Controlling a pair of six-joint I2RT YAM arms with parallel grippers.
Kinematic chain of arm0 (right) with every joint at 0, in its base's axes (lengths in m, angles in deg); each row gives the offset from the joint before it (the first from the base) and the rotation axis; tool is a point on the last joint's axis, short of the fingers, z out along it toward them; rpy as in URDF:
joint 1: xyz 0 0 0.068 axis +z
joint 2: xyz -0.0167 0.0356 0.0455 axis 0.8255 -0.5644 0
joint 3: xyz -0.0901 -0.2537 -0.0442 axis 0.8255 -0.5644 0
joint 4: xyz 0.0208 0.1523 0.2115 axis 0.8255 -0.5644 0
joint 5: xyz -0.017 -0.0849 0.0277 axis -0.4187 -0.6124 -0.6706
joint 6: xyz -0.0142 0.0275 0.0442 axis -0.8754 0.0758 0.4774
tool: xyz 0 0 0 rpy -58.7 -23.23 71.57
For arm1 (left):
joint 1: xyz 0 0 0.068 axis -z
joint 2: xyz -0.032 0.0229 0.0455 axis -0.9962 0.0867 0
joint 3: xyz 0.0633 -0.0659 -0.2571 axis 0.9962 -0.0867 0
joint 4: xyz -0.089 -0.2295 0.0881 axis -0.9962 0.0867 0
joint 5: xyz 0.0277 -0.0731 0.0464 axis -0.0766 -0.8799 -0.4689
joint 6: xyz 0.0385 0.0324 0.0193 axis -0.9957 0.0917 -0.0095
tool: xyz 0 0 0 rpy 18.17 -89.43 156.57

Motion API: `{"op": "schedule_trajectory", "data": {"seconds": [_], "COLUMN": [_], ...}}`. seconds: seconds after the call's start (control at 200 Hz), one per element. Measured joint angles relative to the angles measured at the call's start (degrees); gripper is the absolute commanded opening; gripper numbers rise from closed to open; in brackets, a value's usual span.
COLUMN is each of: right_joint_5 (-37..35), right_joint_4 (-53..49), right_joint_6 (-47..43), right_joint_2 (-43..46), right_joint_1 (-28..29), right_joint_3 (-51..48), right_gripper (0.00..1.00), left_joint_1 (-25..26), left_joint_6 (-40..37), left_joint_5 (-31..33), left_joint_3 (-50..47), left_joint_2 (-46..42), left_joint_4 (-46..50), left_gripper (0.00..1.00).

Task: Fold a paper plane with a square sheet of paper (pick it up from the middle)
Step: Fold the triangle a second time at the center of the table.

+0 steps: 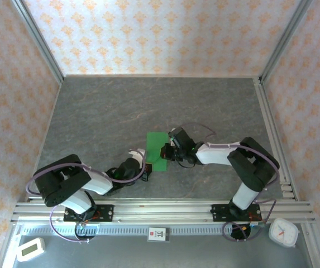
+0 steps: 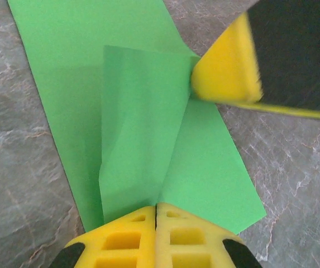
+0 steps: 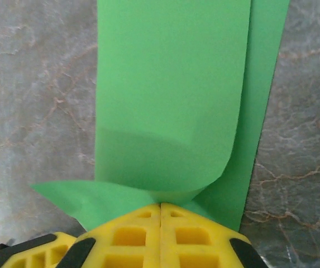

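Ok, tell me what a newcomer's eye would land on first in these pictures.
The bright green sheet of paper jumps out against the grey table. It lies mid-table, partly folded, with a flap raised. Both arms meet over it: the left gripper is shut on the raised flap's end, and the right gripper is shut on a curled-over flap.

- Reached inward and low with left arm (image 1: 101,181) and right arm (image 1: 221,153), elbows bent.
- Held left gripper (image 2: 156,207) fully closed, yellow fingers (image 2: 126,240) pressed together.
- Held right gripper (image 3: 160,205) likewise closed, just beside the left's tip.
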Motion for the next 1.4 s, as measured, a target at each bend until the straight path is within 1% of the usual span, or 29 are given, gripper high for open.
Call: {"op": "schedule_trajectory", "data": {"seconds": [0.12, 0.25, 0.385, 0.475, 0.616, 0.791, 1.076, 1.201, 1.271, 1.401], "right_joint_5": [0.02, -0.02, 0.00, -0.42, -2.08, -2.38, -2.86, -2.80, -2.78, -2.40], "right_joint_4": [0.17, 0.48, 1.68, 2.29, 2.08, 1.40, 0.98, 0.57, 0.61, 1.99], "right_joint_6": [0.26, 1.16, 2.25, 2.84, 3.02, 2.36, -0.22, -1.09, -1.51, -1.68], "right_joint_2": [0.42, 0.04, -2.23, -4.68, -6.86, -6.97, -6.99, -7.34, -7.37, -7.32], "right_joint_1": [0.87, 3.91, 7.28, 8.35, 7.76, 6.73, 1.44, 0.50, 0.50, 0.50], "right_joint_3": [0.81, 1.22, 2.10, 2.97, 3.39, 3.72, 4.02, 4.61, 4.59, 3.74], "right_gripper": [0.00, 0.00, 0.00, 0.00, 0.00, 0.00, 0.00, 0.00, 0.00, 0.00], "left_joint_1": [0.00, 0.00, 0.00, 0.00, 0.00, 0.00, 0.00, 0.00, 0.00, 0.00], "left_joint_6": [0.17, 0.17, 0.17, 0.15, 0.15, 0.15, 1.22, 1.73, 2.12, 2.29], "left_joint_5": [0.00, 0.00, 0.00, 0.04, 0.04, 0.22, 0.39, 0.44, 0.44, 0.92], "left_joint_3": [-0.35, -0.35, -0.35, -0.39, -0.46, -0.50, -0.63, -0.66, -0.66, -0.07], "left_joint_2": [-0.39, -0.39, -0.37, -0.37, -0.26, 0.13, 0.24, -0.02, -1.14, -4.90], "left_joint_4": [0.00, 0.02, 0.00, 0.00, -0.20, -0.68, -1.07, -0.98, 0.46, 7.21], "left_gripper": [0.00, 0.00, 0.00, 0.00, 0.00, 0.00, 0.00, 0.00, 0.00, 0.00]}}
